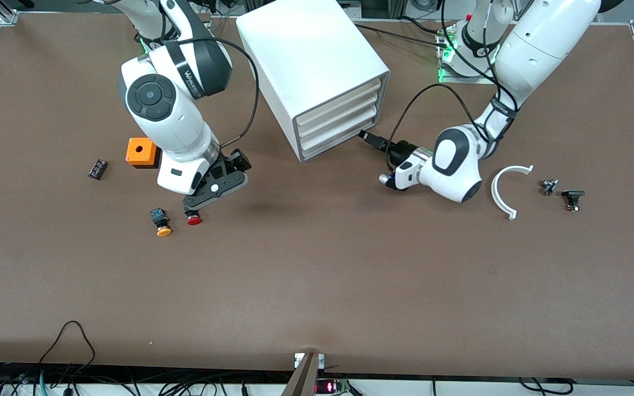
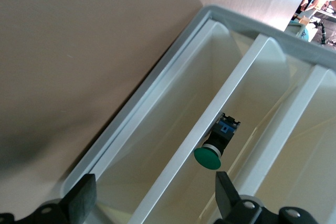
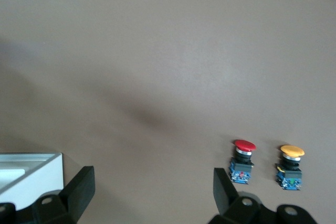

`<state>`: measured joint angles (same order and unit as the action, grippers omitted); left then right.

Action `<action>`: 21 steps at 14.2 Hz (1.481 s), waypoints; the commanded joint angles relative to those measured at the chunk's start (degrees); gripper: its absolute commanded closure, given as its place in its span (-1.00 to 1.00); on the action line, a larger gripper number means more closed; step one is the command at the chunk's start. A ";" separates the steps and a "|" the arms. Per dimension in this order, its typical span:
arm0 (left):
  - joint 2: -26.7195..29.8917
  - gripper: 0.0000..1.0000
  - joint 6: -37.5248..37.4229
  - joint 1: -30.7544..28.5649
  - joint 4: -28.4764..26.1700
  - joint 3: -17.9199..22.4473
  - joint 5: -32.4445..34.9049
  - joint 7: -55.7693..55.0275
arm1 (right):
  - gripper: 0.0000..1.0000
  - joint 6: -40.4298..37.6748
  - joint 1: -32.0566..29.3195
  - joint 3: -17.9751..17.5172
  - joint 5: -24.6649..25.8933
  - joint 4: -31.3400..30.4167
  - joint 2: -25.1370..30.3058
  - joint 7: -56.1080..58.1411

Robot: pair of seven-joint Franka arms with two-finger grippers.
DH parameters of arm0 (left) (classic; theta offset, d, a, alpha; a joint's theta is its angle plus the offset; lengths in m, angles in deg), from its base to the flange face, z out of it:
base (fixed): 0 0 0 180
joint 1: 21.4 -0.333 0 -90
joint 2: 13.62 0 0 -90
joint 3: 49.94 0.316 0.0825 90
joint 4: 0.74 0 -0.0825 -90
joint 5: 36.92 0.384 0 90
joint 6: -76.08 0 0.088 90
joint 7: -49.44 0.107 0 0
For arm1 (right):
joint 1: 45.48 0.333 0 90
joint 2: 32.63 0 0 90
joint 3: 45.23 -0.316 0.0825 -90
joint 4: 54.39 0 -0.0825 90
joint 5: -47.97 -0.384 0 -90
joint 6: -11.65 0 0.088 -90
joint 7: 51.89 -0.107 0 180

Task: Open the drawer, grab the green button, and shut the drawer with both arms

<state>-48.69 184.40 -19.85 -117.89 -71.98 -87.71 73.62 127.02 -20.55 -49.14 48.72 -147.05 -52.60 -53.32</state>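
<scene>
The white cabinet (image 1: pixel 317 60) stands at the table's middle near the robots' bases, and all three drawers look pushed in. The lowest drawer (image 1: pixel 339 140) is at the bottom of the stack. My left gripper (image 1: pixel 366 136) is open, low at the front corner of that drawer, toward the left arm's end. In the left wrist view, my open left gripper (image 2: pixel 155 200) faces the drawer fronts (image 2: pixel 173 124). The green-capped button (image 2: pixel 212 150) lies inside beside a white lip. I cannot tell which drawer holds it. My right gripper (image 1: pixel 217 186), open and empty (image 3: pixel 152 192), hovers over the table beside the red-capped button (image 1: pixel 193 219).
An orange-capped button (image 1: pixel 162 223) lies by the red one; both show in the right wrist view (image 3: pixel 242 160), (image 3: pixel 290 166). An orange box (image 1: pixel 142 152) and a small black part (image 1: pixel 97 168) lie toward the right arm's end. A white curved piece (image 1: pixel 507 190) and two small parts (image 1: pixel 549 186), (image 1: pixel 573 198) lie toward the left arm's end.
</scene>
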 commanded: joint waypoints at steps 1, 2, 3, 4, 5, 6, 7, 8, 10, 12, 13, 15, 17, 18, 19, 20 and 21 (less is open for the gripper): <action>4.03 -1.00 4.08 2.75 -5.71 -0.45 -2.46 2.80 | -1.00 -0.32 0.57 0.57 0.84 1.96 -1.30 -2.00; 4.13 -1.00 5.57 2.84 -6.25 -1.50 -2.98 2.80 | -1.00 -0.32 0.65 0.57 0.75 1.96 -1.39 -2.00; 4.13 -1.00 6.63 2.84 -6.60 -2.21 -3.16 2.80 | -1.00 -0.32 0.66 0.49 0.66 1.96 -1.47 -2.00; 4.04 -1.00 6.73 2.93 -6.69 -2.39 -3.25 2.80 | -1.00 -0.32 0.74 0.48 0.49 1.96 -1.47 -2.00; 4.04 -1.00 6.73 3.28 -6.78 -2.91 -3.43 2.80 | -1.00 -0.32 0.74 0.48 0.23 1.96 -1.47 -1.82; 4.04 -1.00 6.82 3.46 -6.95 -3.35 -3.69 2.80 | -1.00 -0.41 1.00 0.48 0.22 1.96 -1.47 -1.82; 4.04 -1.00 7.43 3.55 -7.48 -3.79 -3.61 2.89 | -1.00 -0.76 1.70 0.48 0.31 1.96 -1.47 -1.82; 4.04 -1.00 8.48 3.55 -7.66 -4.76 -3.69 2.89 | -1.00 -0.76 1.88 0.48 0.48 1.96 -1.47 -1.82; 3.95 -0.95 12.07 3.55 -8.53 -5.99 -3.69 2.80 | -1.00 -0.94 1.89 0.48 0.31 2.75 -1.82 -1.74; 3.78 0.01 13.76 3.55 -8.80 -6.00 -3.60 6.55 | -1.00 -1.03 1.89 0.48 0.22 3.28 -1.91 -1.56; 3.51 0.44 14.37 3.55 -8.89 -6.00 -3.52 9.19 | -1.00 -0.94 1.89 0.48 0.14 3.28 -2.00 -1.56; 3.34 1.00 14.64 3.37 -8.89 -5.91 -3.08 10.53 | -1.00 -1.20 2.15 0.40 0.31 3.98 -2.35 -1.47; 3.95 1.00 14.90 2.24 -8.10 -4.86 -2.90 10.53 | -1.00 -1.20 2.32 0.40 0.22 4.42 -2.44 -1.56; 4.65 1.00 16.56 1.10 -6.88 -3.20 -2.81 10.53 | -1.00 -1.20 2.33 0.40 0.22 4.60 -2.44 -1.56; 5.52 1.00 17.97 0.56 -5.82 -2.14 -2.64 10.62 | -1.00 -1.29 2.24 0.40 0.14 4.69 -2.44 -1.56; 5.62 1.00 18.94 0.56 -4.25 -0.56 -1.85 11.06 | -1.00 -1.29 2.24 0.40 0.13 4.95 -2.44 -1.56; 5.27 1.00 19.38 0.56 -2.40 0.67 1.11 12.71 | -1.00 -1.38 2.24 0.40 0.13 5.21 -2.44 -1.47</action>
<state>-43.32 200.41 -19.02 -122.70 -74.15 -89.53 83.80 126.96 -18.75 -48.95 48.73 -144.22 -54.08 -54.18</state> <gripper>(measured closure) 0.621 0.000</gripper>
